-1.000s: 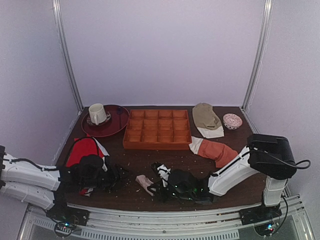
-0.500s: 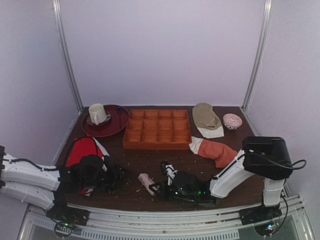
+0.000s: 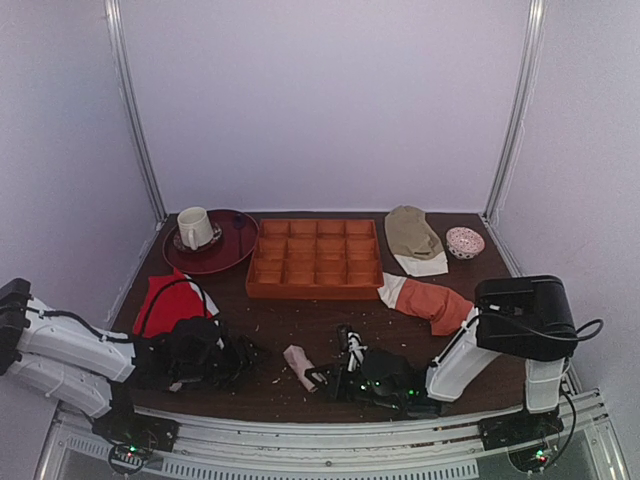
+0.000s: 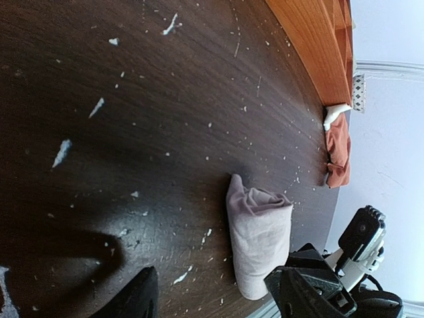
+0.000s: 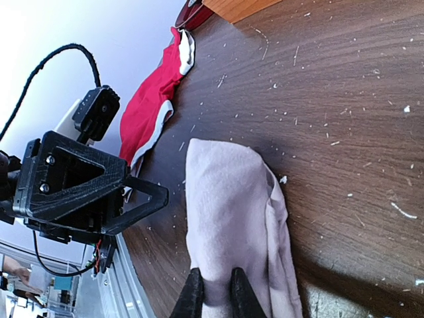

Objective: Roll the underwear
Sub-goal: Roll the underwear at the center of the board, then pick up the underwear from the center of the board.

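The underwear is a small pale pinkish roll on the dark table near the front edge. It also shows in the left wrist view and the right wrist view. My right gripper is shut on the roll's near end, and its fingertips pinch the cloth. My left gripper is open and empty, just left of the roll, with its fingers spread apart; it does not touch the roll.
A red garment with white trim lies behind the left arm. An orange-rust garment lies to the right. At the back stand an orange compartment tray, a cup on a dark red plate, a beige cloth and a small bowl.
The right arm has drawn back to the right while holding the roll, which shifted slightly right. The left arm has moved slightly right.
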`<action>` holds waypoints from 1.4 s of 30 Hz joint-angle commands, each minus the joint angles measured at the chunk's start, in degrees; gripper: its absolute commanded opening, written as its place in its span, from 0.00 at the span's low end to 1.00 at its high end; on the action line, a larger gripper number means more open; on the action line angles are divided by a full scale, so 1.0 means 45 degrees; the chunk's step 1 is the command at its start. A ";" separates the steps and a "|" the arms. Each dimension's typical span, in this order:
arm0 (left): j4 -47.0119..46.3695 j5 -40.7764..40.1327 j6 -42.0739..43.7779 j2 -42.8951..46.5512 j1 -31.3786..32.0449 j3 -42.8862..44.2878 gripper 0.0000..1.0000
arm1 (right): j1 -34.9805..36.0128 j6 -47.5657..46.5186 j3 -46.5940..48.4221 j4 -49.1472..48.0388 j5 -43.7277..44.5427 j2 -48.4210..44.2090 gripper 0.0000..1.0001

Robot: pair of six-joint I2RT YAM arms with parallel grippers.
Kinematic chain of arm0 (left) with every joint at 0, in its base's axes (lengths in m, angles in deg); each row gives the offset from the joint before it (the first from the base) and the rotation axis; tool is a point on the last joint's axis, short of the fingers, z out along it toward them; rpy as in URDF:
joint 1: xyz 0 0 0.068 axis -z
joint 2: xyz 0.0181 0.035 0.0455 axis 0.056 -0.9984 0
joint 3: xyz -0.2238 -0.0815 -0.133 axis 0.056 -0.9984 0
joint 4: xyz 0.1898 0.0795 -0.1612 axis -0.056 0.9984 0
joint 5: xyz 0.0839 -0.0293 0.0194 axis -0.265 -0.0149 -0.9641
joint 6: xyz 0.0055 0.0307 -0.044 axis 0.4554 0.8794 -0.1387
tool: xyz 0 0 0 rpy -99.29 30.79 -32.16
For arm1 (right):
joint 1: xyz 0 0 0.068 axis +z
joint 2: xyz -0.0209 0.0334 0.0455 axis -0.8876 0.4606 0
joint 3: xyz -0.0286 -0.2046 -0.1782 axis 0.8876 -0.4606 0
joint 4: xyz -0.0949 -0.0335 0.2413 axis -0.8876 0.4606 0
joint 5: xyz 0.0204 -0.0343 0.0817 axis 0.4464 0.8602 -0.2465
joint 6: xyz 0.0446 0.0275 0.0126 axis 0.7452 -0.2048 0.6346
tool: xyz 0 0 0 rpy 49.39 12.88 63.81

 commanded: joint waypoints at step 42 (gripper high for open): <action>-0.5767 0.0900 -0.0881 -0.5741 0.1046 0.1742 0.67 | 0.0023 0.2635 -0.0704 0.2076 -0.1193 0.1909 0.00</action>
